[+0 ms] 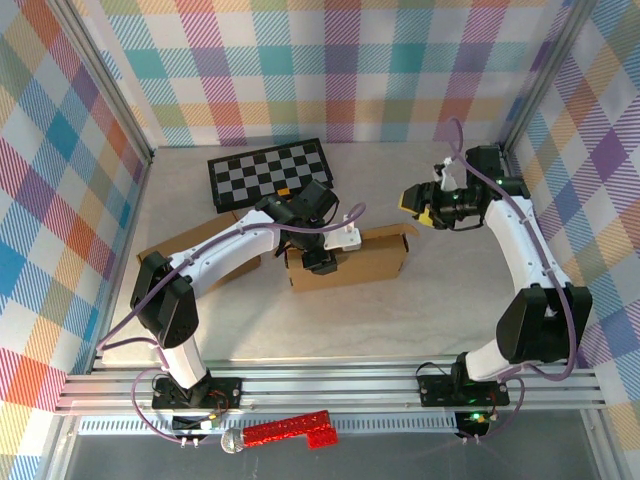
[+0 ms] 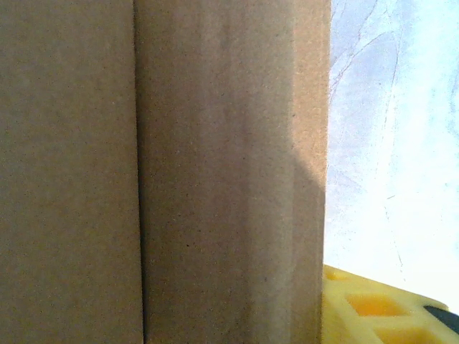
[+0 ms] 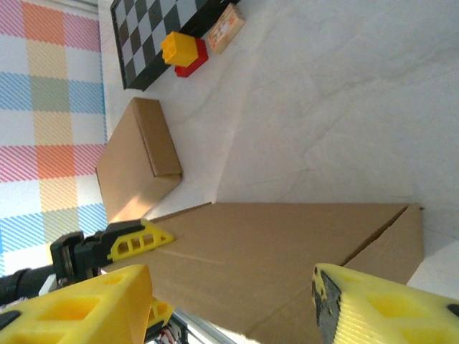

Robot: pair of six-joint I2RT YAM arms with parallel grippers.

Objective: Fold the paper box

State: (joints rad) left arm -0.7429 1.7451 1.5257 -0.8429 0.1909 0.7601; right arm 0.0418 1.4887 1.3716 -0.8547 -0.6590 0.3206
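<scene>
You're looking at matt brown cardboard on the paper box. Close up from the left wrist, its face is grainy and fibrous, with one soft crease. The second carton is the same dull board. The tabletop reads smooth and pale, faintly veined like stone. On the right gripper, the fingers are bright yellow plastic, finely ridged. The checkerboard has a low sheen, the front rails are brushed metal, and the walls look like plaid cloth.
</scene>
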